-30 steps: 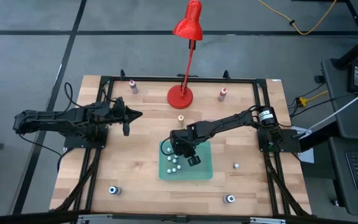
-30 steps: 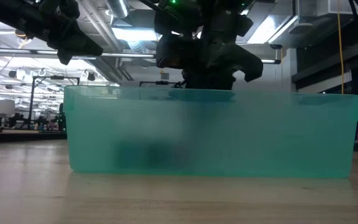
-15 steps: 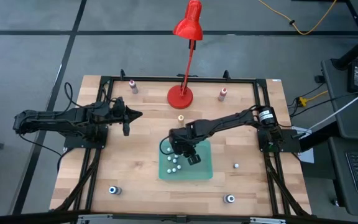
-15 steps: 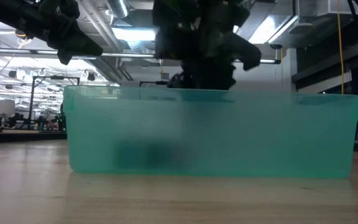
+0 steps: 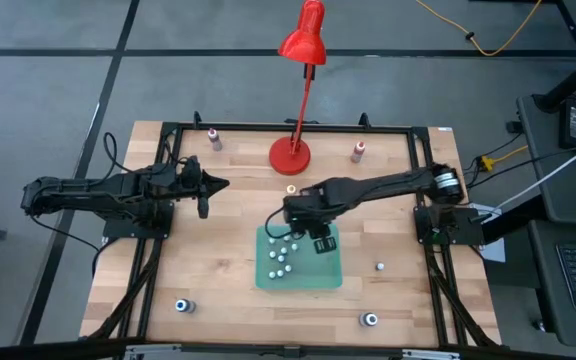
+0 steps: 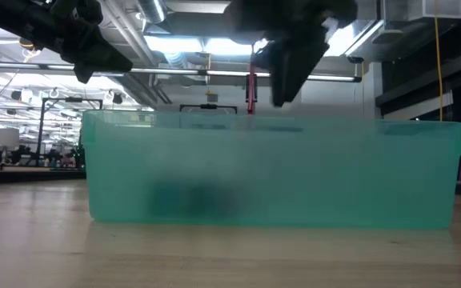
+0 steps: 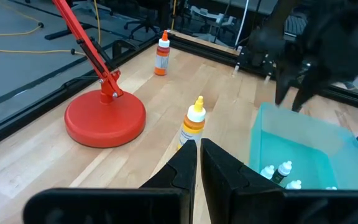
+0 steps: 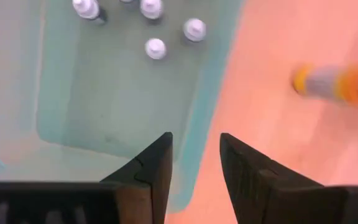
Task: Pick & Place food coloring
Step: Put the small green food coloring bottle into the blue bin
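The food coloring bottles are tiny and white-capped; several (image 5: pixel 280 255) stand on their bases in the green tray (image 5: pixel 328 275), also seen in the right wrist view (image 8: pixel 156 48). A yellow-capped bottle (image 5: pixel 291 188) stands on the table just beyond the tray. My right gripper (image 5: pixel 317 243) hangs open and empty above the tray's far edge (image 8: pixel 194 163). In the low view the right gripper (image 6: pixel 286 76) is above the tray's rim. My left gripper (image 5: pixel 213 185) waits shut over the table's left half, pointing at the yellow-capped bottle (image 7: pixel 193 124).
A red desk lamp stands with its base (image 5: pixel 290 155) near the far edge. More bottles stand apart on the table: two near the far corners (image 5: pixel 213 138) (image 5: pixel 358 150), one right of the tray (image 5: pixel 380 266), two by the near edge (image 5: pixel 181 305) (image 5: pixel 370 320).
My right gripper has risen out of the tray and shifted toward the table's far-right, from over the tray's left part to above its far edge. Bottles in the tray's far-left corner that it covered now show. The left arm has kept still.
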`<action>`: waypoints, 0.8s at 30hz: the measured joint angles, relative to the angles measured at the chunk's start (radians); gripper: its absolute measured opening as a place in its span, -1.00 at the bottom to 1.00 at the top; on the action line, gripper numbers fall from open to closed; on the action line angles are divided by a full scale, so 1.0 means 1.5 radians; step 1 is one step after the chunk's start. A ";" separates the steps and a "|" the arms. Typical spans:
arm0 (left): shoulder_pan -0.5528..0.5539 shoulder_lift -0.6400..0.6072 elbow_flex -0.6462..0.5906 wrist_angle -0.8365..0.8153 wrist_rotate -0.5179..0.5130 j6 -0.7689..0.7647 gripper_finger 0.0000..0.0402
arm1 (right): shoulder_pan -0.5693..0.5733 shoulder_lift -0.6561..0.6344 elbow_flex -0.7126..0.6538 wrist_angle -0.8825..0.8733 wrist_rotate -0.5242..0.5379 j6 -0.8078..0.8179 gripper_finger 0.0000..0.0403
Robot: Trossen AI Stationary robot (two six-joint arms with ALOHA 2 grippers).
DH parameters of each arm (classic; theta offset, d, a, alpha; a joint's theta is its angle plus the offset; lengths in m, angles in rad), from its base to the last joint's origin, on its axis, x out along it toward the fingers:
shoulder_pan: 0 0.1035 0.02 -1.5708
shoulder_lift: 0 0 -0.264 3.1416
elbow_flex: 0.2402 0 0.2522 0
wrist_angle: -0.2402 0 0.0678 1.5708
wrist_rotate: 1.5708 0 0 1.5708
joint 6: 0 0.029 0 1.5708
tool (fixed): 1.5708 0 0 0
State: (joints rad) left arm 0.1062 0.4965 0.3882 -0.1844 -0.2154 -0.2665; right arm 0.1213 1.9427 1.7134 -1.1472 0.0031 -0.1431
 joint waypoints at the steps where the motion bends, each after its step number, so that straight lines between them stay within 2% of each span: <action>1: 0.000 0.000 0.000 0.000 0.000 0.000 -0.91 | 0.002 -0.022 -0.017 0.002 0.011 0.025 -0.33; 11: 0.000 0.000 0.000 0.000 -0.015 0.000 -0.91 | 0.072 -0.263 -0.217 0.005 0.107 0.266 -0.33; 15: 0.000 0.000 0.000 0.000 -0.017 0.000 -0.91 | 0.111 -0.351 -0.273 -0.009 0.103 0.338 -0.33; 20: 0.000 0.000 0.000 0.000 -0.017 0.000 -0.91 | 0.168 -0.442 -0.336 -0.013 0.051 0.360 -0.33; 24: 0.000 0.000 0.000 0.000 -0.018 0.000 -0.91 | 0.212 -0.501 -0.399 -0.031 0.048 0.467 -0.33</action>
State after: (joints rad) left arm 0.1064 0.4965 0.3882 -0.1844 -0.2417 -0.2665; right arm 0.4389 1.1911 1.1150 -1.1940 0.0754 0.5567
